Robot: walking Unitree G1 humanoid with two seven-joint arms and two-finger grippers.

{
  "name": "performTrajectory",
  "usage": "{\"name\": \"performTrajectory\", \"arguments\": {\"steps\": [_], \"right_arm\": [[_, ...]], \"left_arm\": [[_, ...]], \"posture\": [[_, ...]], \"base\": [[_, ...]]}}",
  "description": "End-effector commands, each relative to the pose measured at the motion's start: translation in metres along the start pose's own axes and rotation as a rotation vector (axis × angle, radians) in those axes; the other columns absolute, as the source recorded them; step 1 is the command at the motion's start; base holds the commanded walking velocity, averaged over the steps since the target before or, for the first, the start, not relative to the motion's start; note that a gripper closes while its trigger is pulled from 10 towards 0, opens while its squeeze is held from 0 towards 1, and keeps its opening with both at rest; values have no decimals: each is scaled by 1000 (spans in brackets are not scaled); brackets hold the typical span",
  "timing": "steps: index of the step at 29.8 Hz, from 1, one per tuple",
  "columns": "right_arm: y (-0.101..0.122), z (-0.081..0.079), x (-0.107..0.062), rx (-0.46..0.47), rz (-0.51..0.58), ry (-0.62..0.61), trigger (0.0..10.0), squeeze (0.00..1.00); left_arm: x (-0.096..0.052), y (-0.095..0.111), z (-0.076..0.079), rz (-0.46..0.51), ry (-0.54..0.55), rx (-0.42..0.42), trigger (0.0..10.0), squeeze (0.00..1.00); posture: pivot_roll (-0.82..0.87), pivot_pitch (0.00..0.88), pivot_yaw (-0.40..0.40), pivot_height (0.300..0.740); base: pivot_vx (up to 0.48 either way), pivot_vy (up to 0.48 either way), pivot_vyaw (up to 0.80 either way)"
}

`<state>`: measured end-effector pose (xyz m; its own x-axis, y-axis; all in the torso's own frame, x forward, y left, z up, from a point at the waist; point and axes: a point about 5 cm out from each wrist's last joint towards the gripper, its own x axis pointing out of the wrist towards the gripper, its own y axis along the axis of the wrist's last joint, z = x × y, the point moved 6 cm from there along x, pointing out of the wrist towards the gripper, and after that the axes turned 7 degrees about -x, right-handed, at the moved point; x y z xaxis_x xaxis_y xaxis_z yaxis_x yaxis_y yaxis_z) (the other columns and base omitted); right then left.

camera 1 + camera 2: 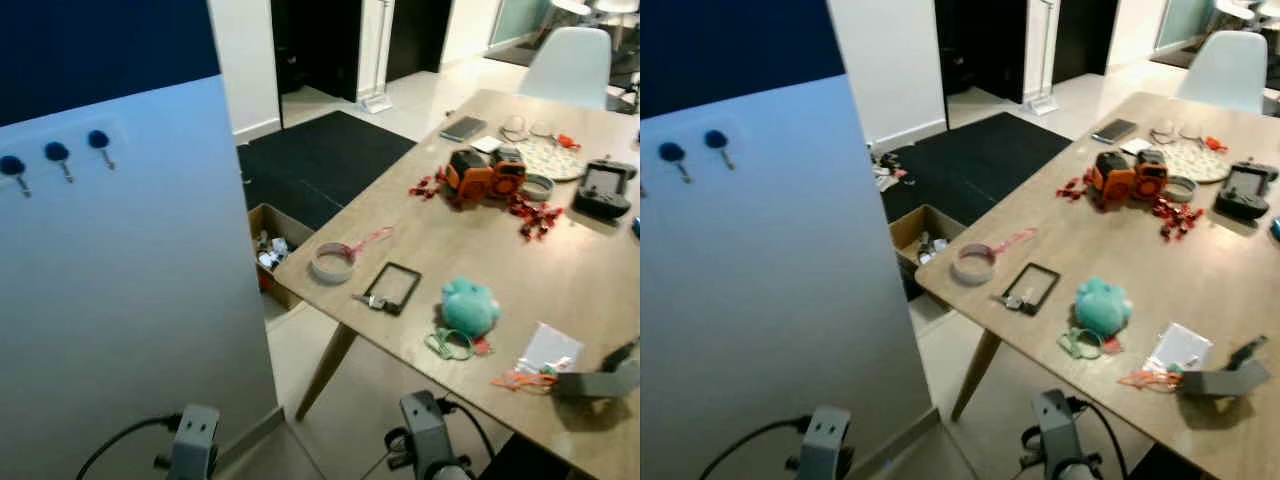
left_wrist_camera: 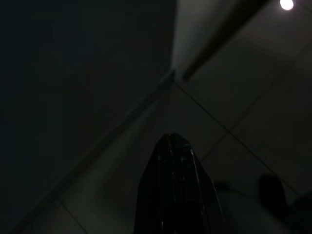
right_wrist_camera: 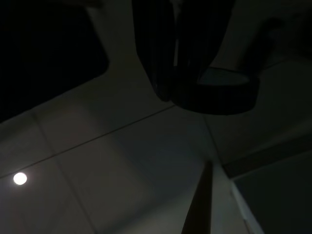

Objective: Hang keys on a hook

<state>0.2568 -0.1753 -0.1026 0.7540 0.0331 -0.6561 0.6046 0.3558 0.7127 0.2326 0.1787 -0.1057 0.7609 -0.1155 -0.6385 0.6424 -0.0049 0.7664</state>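
A small bunch of keys [image 1: 371,299] lies near the front-left corner of the wooden table [image 1: 560,290], joined to a black square loop [image 1: 396,284]. To my left stands a white panel [image 1: 130,300] with three dark round hooks [image 1: 57,153] in a row near its top. Both arms hang low, with the left wrist [image 1: 195,438] by the panel's foot and the right wrist [image 1: 428,436] under the table edge. In the dark wrist views the left gripper [image 2: 170,140] and the right gripper [image 3: 169,95] point at the tiled floor, the left with fingers pressed together and holding nothing, the right holding a dark ring.
On the table lie a tape roll [image 1: 333,262], a teal plush toy [image 1: 469,306], an orange device [image 1: 483,177], a black controller [image 1: 603,188] and a plastic bag [image 1: 549,350]. An open cardboard box [image 1: 270,250] sits on the floor by a black mat [image 1: 320,160]. A white chair [image 1: 568,62] stands at the far end.
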Motion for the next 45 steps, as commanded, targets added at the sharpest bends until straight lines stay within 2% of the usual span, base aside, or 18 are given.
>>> {"name": "performTrajectory", "arguments": {"steps": [1, 45], "right_arm": [[0, -7, 0, 0, -1, 17, 10000, 0], [3, -12, 1, 14, 8, 18, 10000, 0]], "left_arm": [[-3, -5, -7, -14, 21, -7, 10000, 0], [-2, 1, -15, 5, 66, -21, 10000, 0]], "posture": [[51, 56, 6, 740], [47, 60, 14, 740]], "base": [[0, 0, 800], [0, 0, 800]]}}
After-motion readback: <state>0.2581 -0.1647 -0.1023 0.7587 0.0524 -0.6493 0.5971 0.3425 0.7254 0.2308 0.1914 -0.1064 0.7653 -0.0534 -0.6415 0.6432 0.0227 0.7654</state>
